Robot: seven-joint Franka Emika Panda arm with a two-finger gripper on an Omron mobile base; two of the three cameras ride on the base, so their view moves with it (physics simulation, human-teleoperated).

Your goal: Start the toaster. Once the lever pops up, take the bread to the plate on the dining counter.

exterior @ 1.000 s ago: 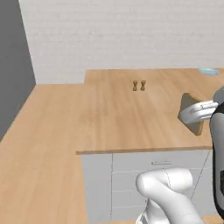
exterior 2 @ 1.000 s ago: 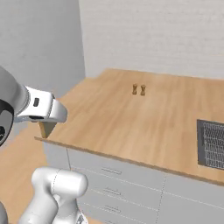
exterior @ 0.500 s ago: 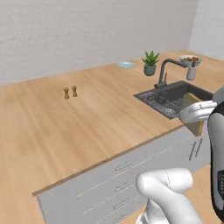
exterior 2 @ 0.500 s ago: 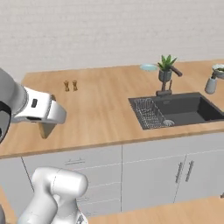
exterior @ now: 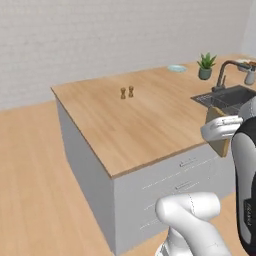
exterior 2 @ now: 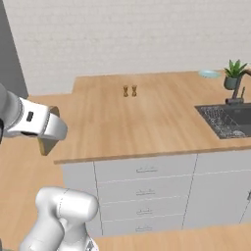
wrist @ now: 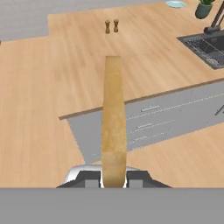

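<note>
The gripper (wrist: 113,178) clamps the bread (wrist: 113,118) edge-on, off the light-wood dining counter's (exterior 2: 162,122) near corner, above wood floor. The plate (exterior 2: 209,74) sits at the counter's far edge, beside a potted plant (exterior 2: 234,73); white brick wall behind.

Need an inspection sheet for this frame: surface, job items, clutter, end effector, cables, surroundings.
Surface: dining counter, light wood, grey drawers below, sink set in at the right.
Job items: bread held edge-on, off the counter; plate at the far right edge, nothing on it.
Clutter: two small shakers mid-counter; potted plant and faucet by the sink.
End effector: end effector shut on the bread.
Cables: nothing seen.
Surroundings: white brick wall, wood floor.
</note>
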